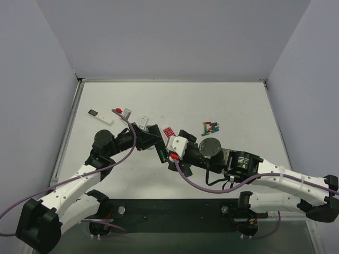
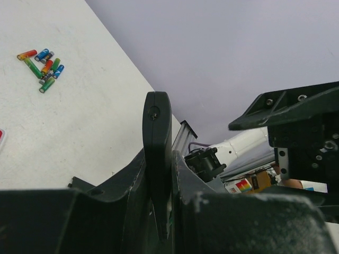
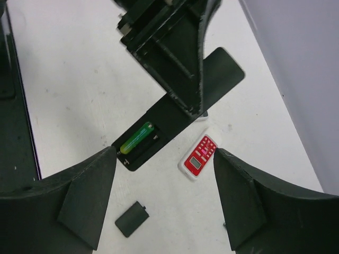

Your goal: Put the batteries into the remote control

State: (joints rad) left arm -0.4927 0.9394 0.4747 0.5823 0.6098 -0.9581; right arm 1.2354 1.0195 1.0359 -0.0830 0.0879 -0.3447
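Note:
The remote control (image 3: 168, 115) shows its black back, with my left gripper (image 1: 151, 138) shut across its middle. In the left wrist view it stands edge-on (image 2: 157, 132) between the closed fingers (image 2: 190, 201). Its battery bay is uncovered and holds one green battery (image 3: 136, 138) beside an empty slot. My right gripper (image 3: 164, 159) hangs open just above that end, nothing between its fingers. The loose batteries (image 1: 211, 127), green, red and blue, lie in a small heap (image 2: 43, 67) to the right.
The black battery cover (image 3: 131, 218) lies on the table below the bay. A small red remote (image 3: 198, 156) sits right of it. A white remote (image 1: 144, 120) and a white stick with a black end (image 1: 100, 116) lie at the back left.

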